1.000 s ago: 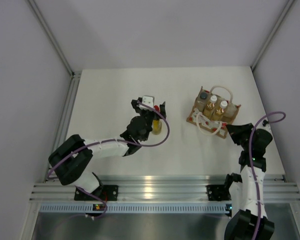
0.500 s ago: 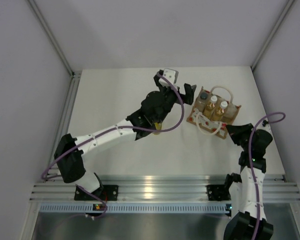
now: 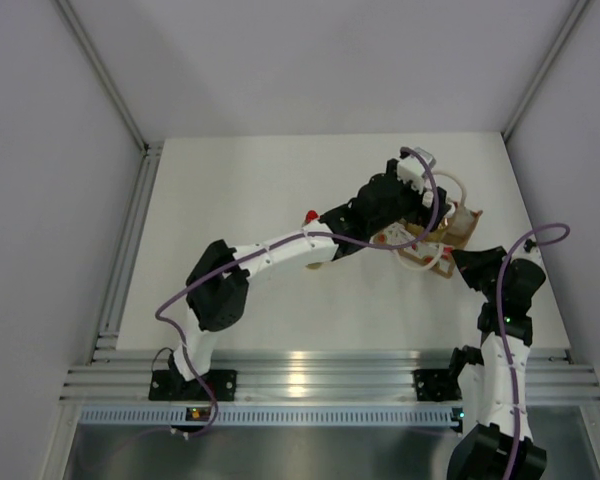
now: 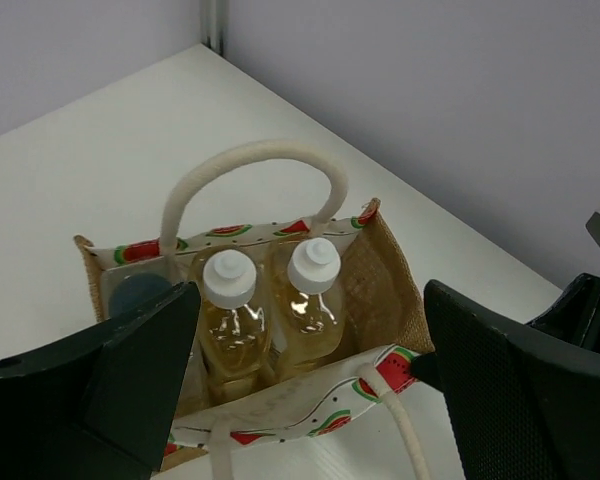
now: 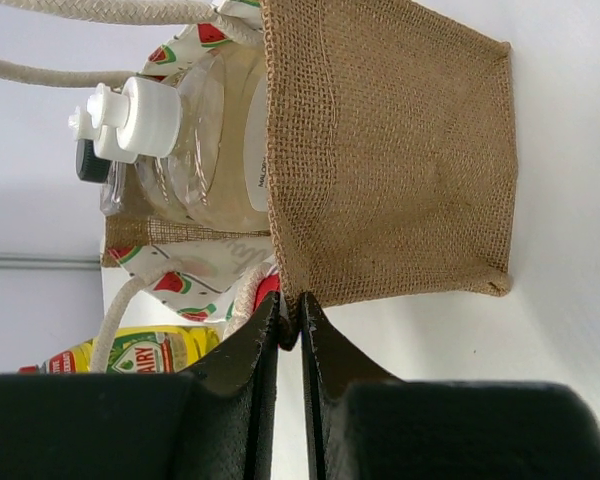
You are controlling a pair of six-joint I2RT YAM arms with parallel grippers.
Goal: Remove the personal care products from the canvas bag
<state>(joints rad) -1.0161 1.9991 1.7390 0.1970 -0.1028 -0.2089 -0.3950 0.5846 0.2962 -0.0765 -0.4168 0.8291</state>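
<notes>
Left claw (image 3: 408,195) hangs directly over the canvas bag (image 3: 463,225), right claw (image 3: 456,258) at the bag's near corner. One red-capped bottle (image 3: 310,215) is already out on the bench (image 3: 220,190).

Left wrist view now: fingers spread wide and empty. Two white-capped amber bottles (image 4: 230,310) stand upright straight below, between them (a dark-capped bottle (image 4: 138,295) alongside).

Right wrist: claw (image 5: 290,315) pinched tight on the burlap wall, likely steadying the bag.
</notes>
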